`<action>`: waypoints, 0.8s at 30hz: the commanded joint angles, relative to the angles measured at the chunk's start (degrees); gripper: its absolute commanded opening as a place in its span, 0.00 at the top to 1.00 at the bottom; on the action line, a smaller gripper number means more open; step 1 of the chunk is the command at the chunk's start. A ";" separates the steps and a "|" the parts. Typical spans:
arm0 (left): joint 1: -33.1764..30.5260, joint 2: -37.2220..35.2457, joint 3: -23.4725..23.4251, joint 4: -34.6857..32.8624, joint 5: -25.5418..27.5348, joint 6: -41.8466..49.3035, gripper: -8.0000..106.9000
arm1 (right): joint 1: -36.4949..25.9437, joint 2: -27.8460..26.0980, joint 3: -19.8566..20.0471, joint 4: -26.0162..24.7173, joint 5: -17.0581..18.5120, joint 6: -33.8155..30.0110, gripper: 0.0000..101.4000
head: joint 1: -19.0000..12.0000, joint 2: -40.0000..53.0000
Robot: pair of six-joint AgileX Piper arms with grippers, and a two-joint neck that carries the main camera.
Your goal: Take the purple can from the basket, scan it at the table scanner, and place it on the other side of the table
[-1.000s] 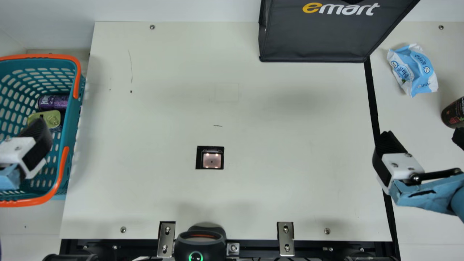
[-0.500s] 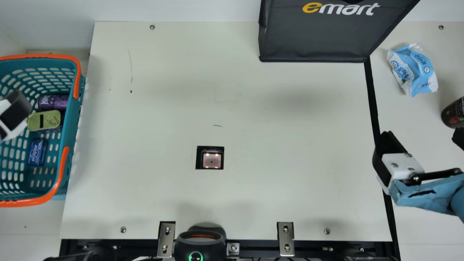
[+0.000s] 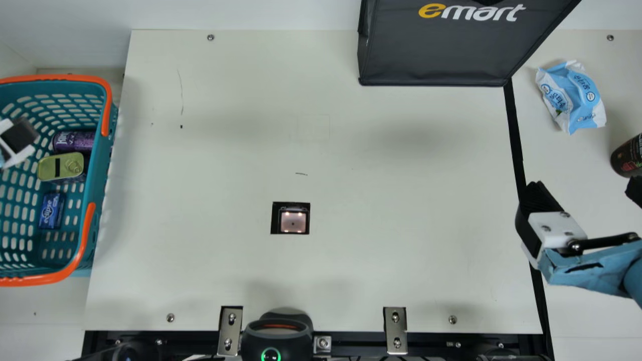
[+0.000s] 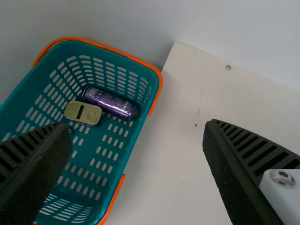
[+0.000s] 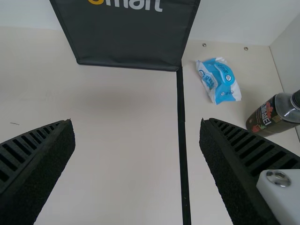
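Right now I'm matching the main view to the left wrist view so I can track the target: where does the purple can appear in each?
Main view: the purple can lies at the picture's left, inside the teal basket, near the wall facing the table.
Left wrist view: the purple can lies inside the basket, towards the table.
Shared landmark: the yellow-green tin beside the can.

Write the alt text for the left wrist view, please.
A purple can lies beside a yellow-green tin inside a teal, orange-trimmed basket, seen past the open, empty left gripper. The cream table is next to the basket.
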 commanded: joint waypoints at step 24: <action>17.67 15.80 -2.82 -8.04 -2.24 30.51 0.15 | 0.00 0.00 0.00 0.05 0.00 0.00 0.06 | -1.66 0.09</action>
